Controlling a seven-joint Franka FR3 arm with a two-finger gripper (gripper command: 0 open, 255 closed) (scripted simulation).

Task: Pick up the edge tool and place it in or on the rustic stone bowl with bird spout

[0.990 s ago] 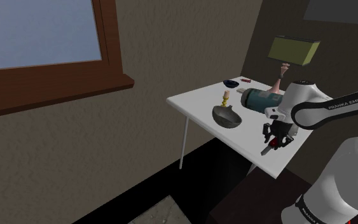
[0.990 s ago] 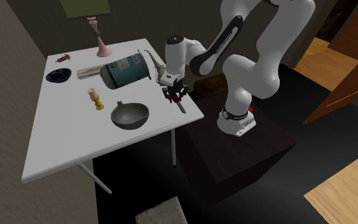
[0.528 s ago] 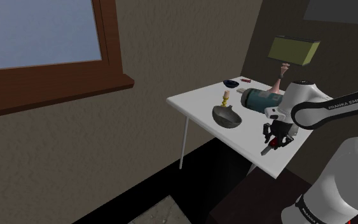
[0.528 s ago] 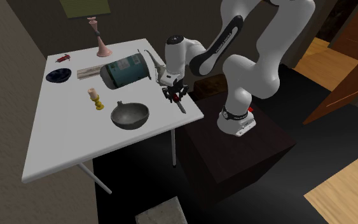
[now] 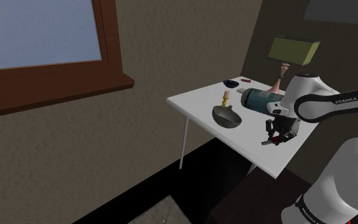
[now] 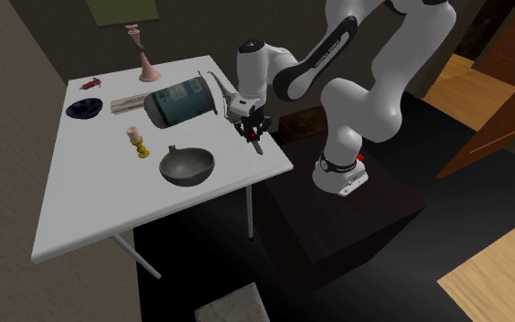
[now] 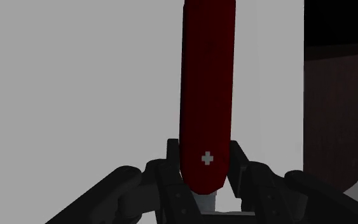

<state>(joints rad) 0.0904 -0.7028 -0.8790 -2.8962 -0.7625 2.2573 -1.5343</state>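
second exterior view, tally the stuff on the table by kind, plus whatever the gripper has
bowls: 2 (grey bowl, dark blue bowl)
pocket knife: 1, red, clasped in the gripper
can: 1, teal, on its side
lamp: 1
small yellow stand: 1
pale board: 1
small red item: 1, too small to name
grey long-necked item: 1, partly hidden behind the gripper
total: 9

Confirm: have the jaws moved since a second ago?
Yes. Shut on the red pocket knife, the jaws have moved up and slightly left in the second exterior view, away from the white table corner and toward the teal canister.
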